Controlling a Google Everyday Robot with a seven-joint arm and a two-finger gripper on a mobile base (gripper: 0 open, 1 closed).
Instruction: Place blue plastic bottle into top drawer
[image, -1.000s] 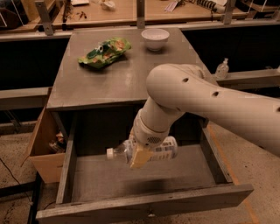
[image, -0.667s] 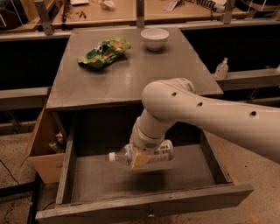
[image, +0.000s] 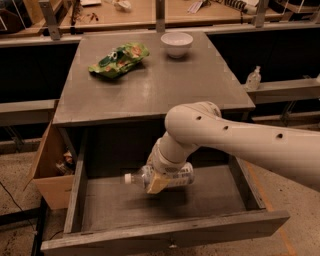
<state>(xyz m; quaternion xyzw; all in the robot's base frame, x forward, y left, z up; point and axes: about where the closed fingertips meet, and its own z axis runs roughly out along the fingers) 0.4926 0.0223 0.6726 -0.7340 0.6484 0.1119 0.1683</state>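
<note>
Operator: where is the blue plastic bottle (image: 181, 176)?

Observer: inside the open top drawer (image: 165, 235); it is at the middle of the floor, a little towards the back; a shadow lies on the boards beneath it.

Operator: which way does it lie?

Observer: on its side; the long axis runs across the drawer, roughly parallel to the front plank; the white cap (image: 128, 178) points to the picture's left, the base to the right.

Operator: and the end effector?

Observer: the end effector (image: 157, 181) reaches down from the white arm (image: 240, 140) and is opening around the bottle's middle; one tan finger (image: 156, 186) crosses its near side.

Operator: anything on the surface?

Observer: the grey surface (image: 160, 90) above the drawer carries a green snack bag (image: 119, 59) at back left and a white bowl (image: 176, 44) at the back; the two are well apart.
</note>
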